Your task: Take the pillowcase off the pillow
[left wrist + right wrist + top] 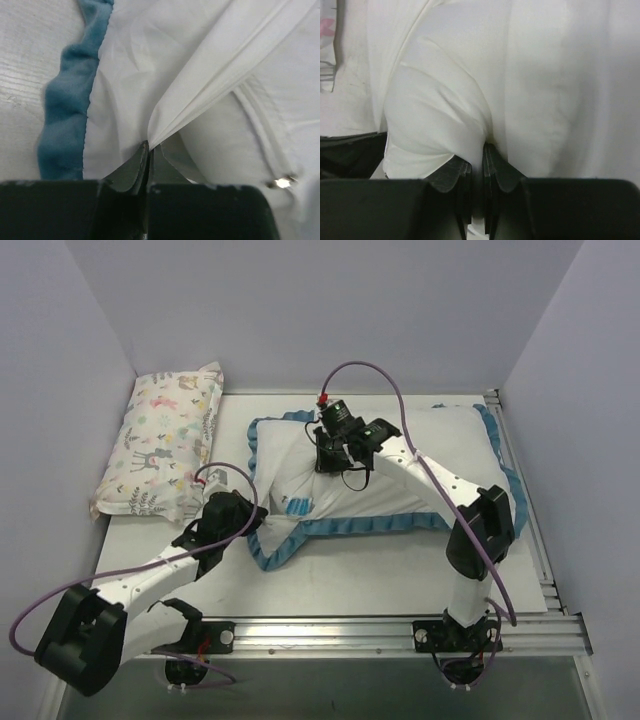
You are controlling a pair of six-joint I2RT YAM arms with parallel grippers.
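Note:
The pillowcase (440,450) lies across the middle of the table, white side up, with its blue ruffled trim (350,525) around it. The white pillow (295,475) bulges out at its left end, and a small blue label (297,505) shows there. My left gripper (256,523) is shut on a thin white fold of the pillowcase (125,75) at the lower left edge, beside the blue trim (70,115). My right gripper (330,458) is shut on a stuffed white fold of the pillow (435,115) near its far left end. Both pairs of jaws are closed on cloth in the wrist views, left (149,146) and right (483,150).
A small pastel animal-print pillow (165,445) lies at the far left against the wall. White walls close in the back and both sides. A metal rail (400,632) runs along the near table edge. A metal zipper pull (282,182) shows on the white cloth.

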